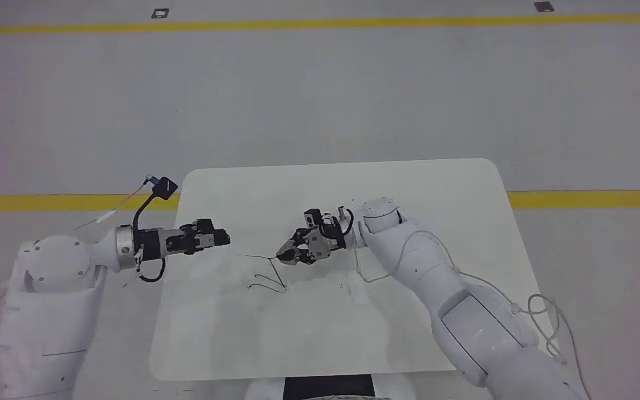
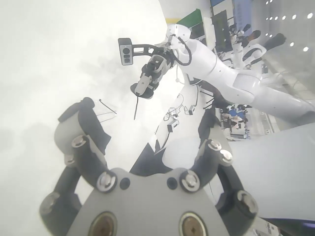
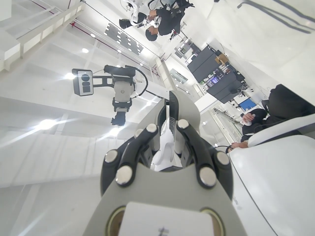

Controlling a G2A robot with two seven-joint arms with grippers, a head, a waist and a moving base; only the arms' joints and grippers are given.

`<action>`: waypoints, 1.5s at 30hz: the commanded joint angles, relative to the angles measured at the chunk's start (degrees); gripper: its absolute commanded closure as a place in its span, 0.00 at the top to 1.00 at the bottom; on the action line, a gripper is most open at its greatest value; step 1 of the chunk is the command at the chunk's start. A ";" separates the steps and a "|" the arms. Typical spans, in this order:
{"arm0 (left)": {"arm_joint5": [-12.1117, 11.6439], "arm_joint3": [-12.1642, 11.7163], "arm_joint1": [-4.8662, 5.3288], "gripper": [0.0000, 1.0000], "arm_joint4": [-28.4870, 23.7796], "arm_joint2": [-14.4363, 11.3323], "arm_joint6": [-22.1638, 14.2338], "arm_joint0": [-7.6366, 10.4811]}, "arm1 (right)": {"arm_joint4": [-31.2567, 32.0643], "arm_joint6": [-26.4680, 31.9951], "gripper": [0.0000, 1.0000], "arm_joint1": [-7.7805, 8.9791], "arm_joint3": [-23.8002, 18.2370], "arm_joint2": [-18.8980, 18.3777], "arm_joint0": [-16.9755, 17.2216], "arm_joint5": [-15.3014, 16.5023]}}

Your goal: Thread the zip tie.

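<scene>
Centre of the top view: right end effector (image 1: pixel 293 252), low over the white tabletop (image 1: pixel 420 200). Fingers pressed together in the right wrist view (image 3: pixel 169 99). From the left wrist view, clenched on a thin black zip tie (image 2: pixel 135 106), with the strip sticking forward out of the fingers toward the left end effector.

Left of centre in the top view: left end effector (image 1: pixel 215 238), pointed toward the right one and a little apart from it. Released, with the fingers (image 2: pixel 83 114) spread wide in the lower half of the left wrist view. Nothing gripped.

Between and just below the two in the top view: loose zip ties (image 1: pixel 268 280), thin and dark, flat on the tabletop. Same ties toward the upper right of the right wrist view (image 3: pixel 270 8).

Small print (image 2: pixel 270 227) at the lower right edge of the left wrist view: too blurred to read.
</scene>
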State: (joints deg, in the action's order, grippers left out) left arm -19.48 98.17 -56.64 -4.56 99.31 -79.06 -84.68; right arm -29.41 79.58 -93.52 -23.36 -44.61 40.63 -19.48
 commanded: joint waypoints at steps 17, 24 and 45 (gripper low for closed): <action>0.00 2.87 0.99 1.00 2.80 -1.98 -0.58 0.08 | -1.85 0.06 0.00 -0.87 2.65 6.07 -3.00 0.00; 0.00 5.02 1.55 1.00 7.83 -3.51 3.11 -0.15 | -1.85 0.06 0.00 -0.87 2.65 6.07 -3.00 0.00; 0.00 9.16 6.70 1.00 13.94 -9.18 13.43 -1.58 | -1.85 0.06 0.00 -0.87 2.65 6.07 -3.00 0.00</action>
State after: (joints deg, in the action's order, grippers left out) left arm -19.48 107.31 -49.91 9.34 90.10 -65.58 -86.26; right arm -31.26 79.64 -94.39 -20.70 -38.54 37.63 -19.48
